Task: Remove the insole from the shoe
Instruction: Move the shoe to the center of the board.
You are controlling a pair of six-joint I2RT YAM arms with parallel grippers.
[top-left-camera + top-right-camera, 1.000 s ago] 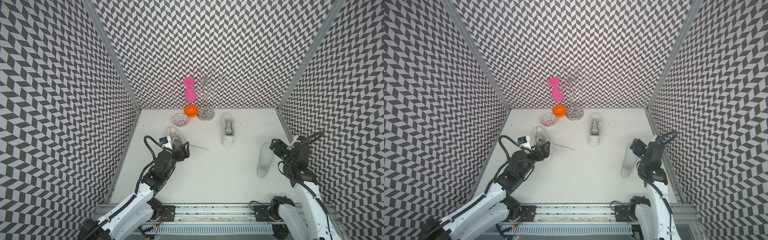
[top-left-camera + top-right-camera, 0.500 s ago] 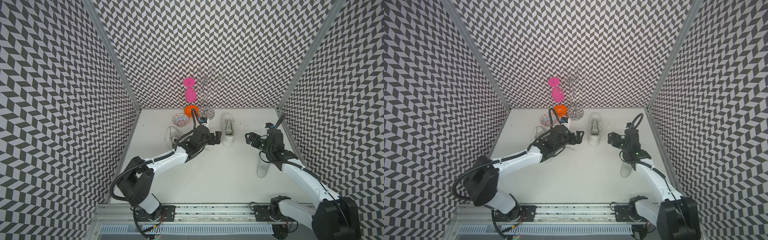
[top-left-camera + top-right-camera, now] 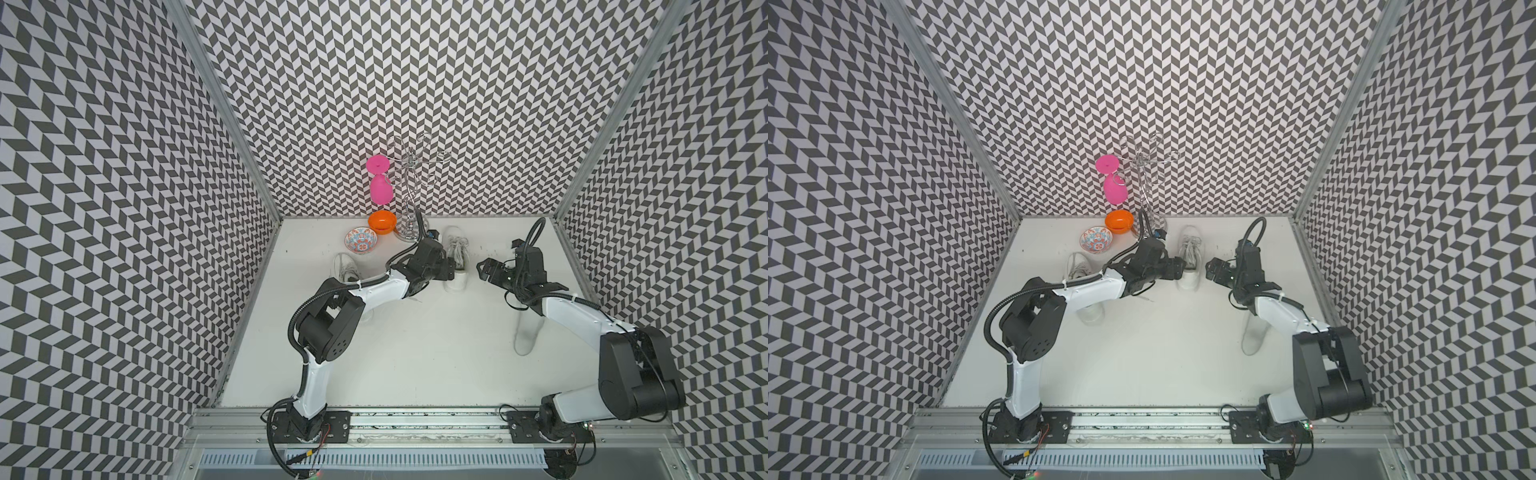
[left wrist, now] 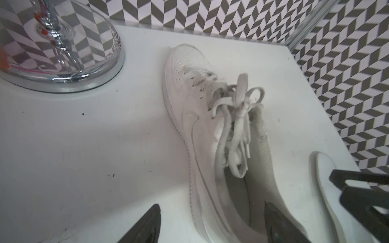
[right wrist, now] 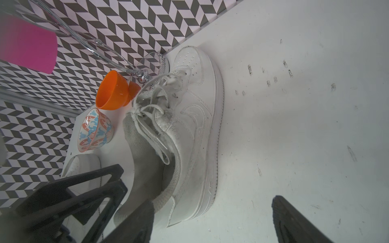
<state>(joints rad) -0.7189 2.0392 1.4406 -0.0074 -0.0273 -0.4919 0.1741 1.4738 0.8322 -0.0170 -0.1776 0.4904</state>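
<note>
In both top views the left gripper sits against the heel end of the shoe and the right gripper is just beside the shoe's other flank. The jaws are too small there to read.

The left wrist view shows the left jaws spread and pinching nothing. They straddle the shoe's near wall, with one finger over the opening.

The right wrist view shows the right jaws spread wide.

Inside the shoe only grey lining shows, so the insole cannot be made out. A loose insole lies beside the shoe.
</note>
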